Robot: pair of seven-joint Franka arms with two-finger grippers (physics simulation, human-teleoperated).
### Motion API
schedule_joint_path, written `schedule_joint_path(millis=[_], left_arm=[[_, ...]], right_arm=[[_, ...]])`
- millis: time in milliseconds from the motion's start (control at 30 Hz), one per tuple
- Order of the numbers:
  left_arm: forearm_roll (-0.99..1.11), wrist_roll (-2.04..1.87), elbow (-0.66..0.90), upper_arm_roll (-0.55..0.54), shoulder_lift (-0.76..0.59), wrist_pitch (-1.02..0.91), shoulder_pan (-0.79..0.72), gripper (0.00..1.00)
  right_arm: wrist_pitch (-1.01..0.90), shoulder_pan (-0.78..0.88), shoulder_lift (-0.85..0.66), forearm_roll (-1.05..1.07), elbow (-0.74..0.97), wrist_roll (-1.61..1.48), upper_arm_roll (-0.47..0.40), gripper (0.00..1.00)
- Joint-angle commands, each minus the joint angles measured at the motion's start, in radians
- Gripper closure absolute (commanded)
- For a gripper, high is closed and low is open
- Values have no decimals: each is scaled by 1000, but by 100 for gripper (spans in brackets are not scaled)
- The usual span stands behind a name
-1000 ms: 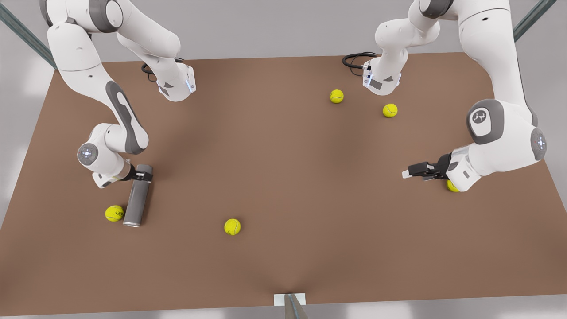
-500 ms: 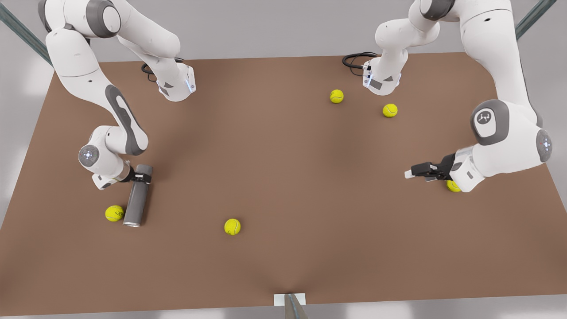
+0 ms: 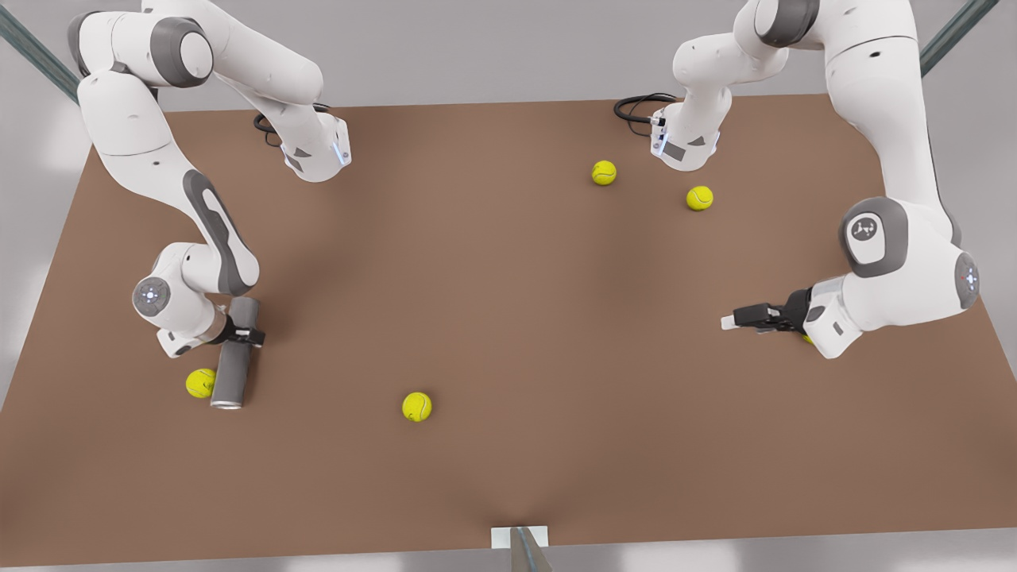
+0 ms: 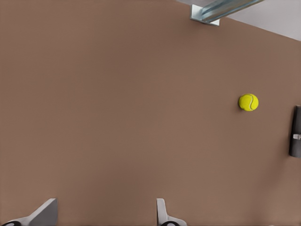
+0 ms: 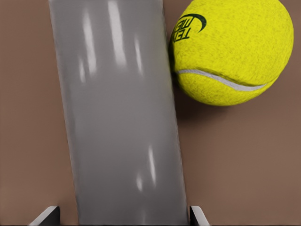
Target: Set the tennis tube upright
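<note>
The brown counter (image 3: 508, 318) fills most of the room's middle, with a pale grey floor around it and metal struts at the far corners and at the near edge.

Two white arms reach in from the far side. The one on the front view's left folds down low, its wrist bent toward the counter — this is the right arm, since its wrist camera looks straight onto the tube. The right claw (image 3: 242, 334) has its fingers set on either side of the tennis tube (image 3: 232, 355), near the tube's far end, open around it with a gap on one side. The other arm, on the front view's right, bends at the elbow and holds its forearm level; the left claw (image 3: 743, 318) points toward the counter's middle with its fingers spread wide and nothing between them.

The grey tube slants, its open end toward the near edge and its far end between the claw's open fingers. A tennis ball (image 3: 200, 383) sits touching its side. Four more balls show: one (image 3: 416, 407) near the front, two (image 3: 604, 172) (image 3: 699, 198) toward the back, and one (image 3: 807, 339) mostly hidden under the left arm's wrist.
</note>
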Motion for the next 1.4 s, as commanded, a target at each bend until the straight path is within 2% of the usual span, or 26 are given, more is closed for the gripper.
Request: schedule_joint_path(millis=[0,267,333,433,800,1200,1367], left_arm=[[0,0,0,0,1,2,0,0],[-65,-11,63,-5,102,31,-11,0],[-65,-11,72,-5,108,29,-11,0],[-65,-11,72,-5,111,31,-9,0],[-57,-11,71,-3,108,28,2,0],[-103,-84,72,-6,120,29,-17,0],[-102,-84,72,-6,123,31,-17,0]], right_arm=[[1,0,1,-1,-1,-2,0,0],[12,-5,-10,-14,-53,-14,0,0],[12,-5,-10,-14,-55,-14,0,11],[13,-5,-8,-14,-55,-14,2,16],[13,-5,-8,-14,-55,-12,6,16],[15,-3,-2,-14,-55,4,8,24],[15,-3,-4,-14,-61,4,8,24]])
